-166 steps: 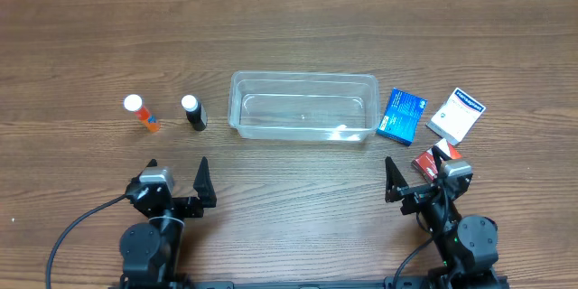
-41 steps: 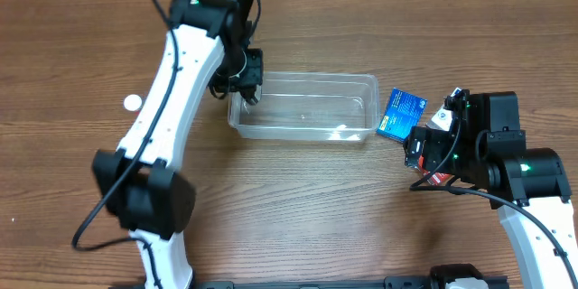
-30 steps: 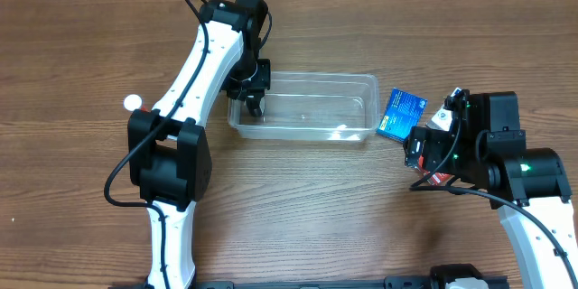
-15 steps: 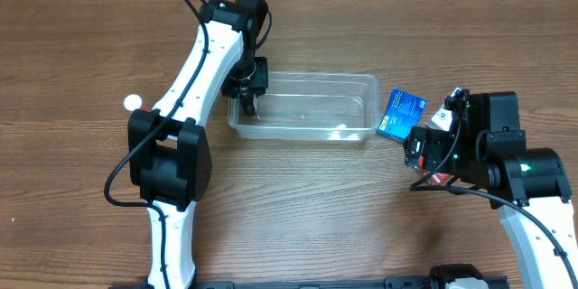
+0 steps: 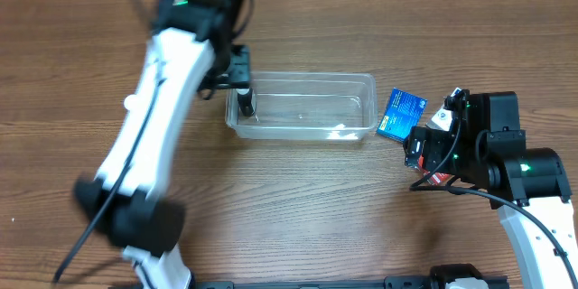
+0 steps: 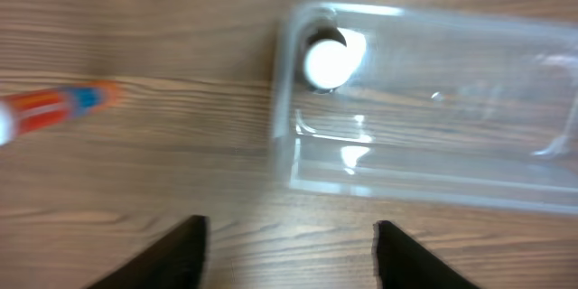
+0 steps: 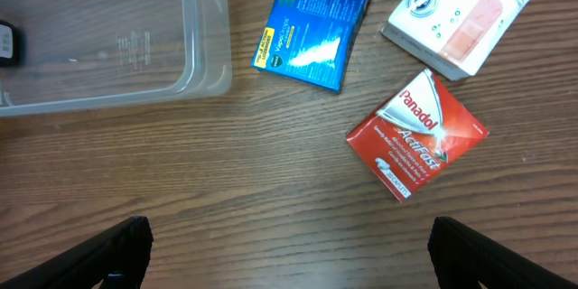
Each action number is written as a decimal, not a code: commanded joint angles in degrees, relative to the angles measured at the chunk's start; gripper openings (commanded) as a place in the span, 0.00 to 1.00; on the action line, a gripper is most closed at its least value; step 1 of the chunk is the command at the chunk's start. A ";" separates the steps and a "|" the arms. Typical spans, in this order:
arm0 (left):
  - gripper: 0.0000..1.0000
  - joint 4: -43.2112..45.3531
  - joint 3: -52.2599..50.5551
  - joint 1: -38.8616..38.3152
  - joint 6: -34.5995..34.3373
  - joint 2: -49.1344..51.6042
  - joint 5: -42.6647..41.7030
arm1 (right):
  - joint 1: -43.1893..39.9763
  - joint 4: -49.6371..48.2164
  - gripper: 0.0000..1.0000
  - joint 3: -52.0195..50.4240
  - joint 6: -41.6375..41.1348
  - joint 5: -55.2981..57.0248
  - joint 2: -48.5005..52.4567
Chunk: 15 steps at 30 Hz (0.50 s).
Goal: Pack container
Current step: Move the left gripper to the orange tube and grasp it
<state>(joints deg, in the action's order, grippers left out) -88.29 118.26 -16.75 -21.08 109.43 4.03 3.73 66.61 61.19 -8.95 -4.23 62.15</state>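
The clear container (image 5: 312, 77) sits mid-table. A black bottle with a white cap (image 5: 245, 101) stands in its left end, and shows from above in the left wrist view (image 6: 325, 61). My left gripper (image 5: 232, 70) is open and empty, just outside the container's (image 6: 424, 190) left end; its fingertips (image 6: 289, 262) are spread over bare wood. An orange bottle (image 6: 54, 108) stands on the table to the left. My right gripper (image 5: 421, 149) is open and empty (image 7: 289, 253), over the table right of the container (image 7: 206, 18).
A blue box (image 7: 316, 18) (image 5: 402, 113), a white box (image 7: 470, 4) (image 5: 442, 119) and a red Panadol box (image 7: 417, 133) lie right of the container. The orange bottle's white cap (image 5: 133, 102) shows beside the left arm.
The left gripper has let go of the black bottle inside the container and drawn back to the left. The left arm is blurred with motion. The right arm has moved a little.
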 commanded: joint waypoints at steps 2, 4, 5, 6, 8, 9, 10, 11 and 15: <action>0.77 -3.61 1.92 7.19 -1.90 -10.95 5.01 | -0.37 -0.26 1.00 1.51 0.35 0.09 -0.33; 0.84 -4.98 1.90 12.33 -1.88 -12.35 5.22 | -0.37 -0.28 1.00 1.51 0.35 0.07 -0.33; 0.88 -5.53 1.90 15.06 -1.88 -12.44 5.18 | -0.37 -0.28 1.00 1.51 0.35 0.07 -0.33; 0.89 -6.03 1.79 18.47 -1.88 -12.26 5.09 | -0.37 -0.31 1.00 1.51 0.35 0.07 -0.33; 0.92 -5.62 0.57 23.06 -1.88 -11.93 4.96 | -0.37 -0.28 1.00 1.51 0.35 0.07 -0.33; 0.93 -5.09 -0.20 24.55 -1.86 -11.69 4.96 | -0.37 -0.28 1.00 1.51 0.35 0.07 -0.33; 0.95 -4.28 -1.46 26.45 -1.86 -11.28 4.87 | -0.37 -0.28 1.00 1.51 0.35 0.07 -0.33; 0.95 -3.34 -2.93 27.87 -1.77 -10.73 4.74 | -0.37 -0.28 1.00 1.51 0.35 0.07 -0.33; 0.95 2.21 -9.79 29.75 1.27 -8.07 3.28 | -0.37 -0.37 1.00 1.51 0.35 0.07 -0.33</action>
<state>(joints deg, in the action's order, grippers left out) -88.68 113.12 12.40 -22.11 98.59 8.36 3.73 66.59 61.19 -8.95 -4.23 62.15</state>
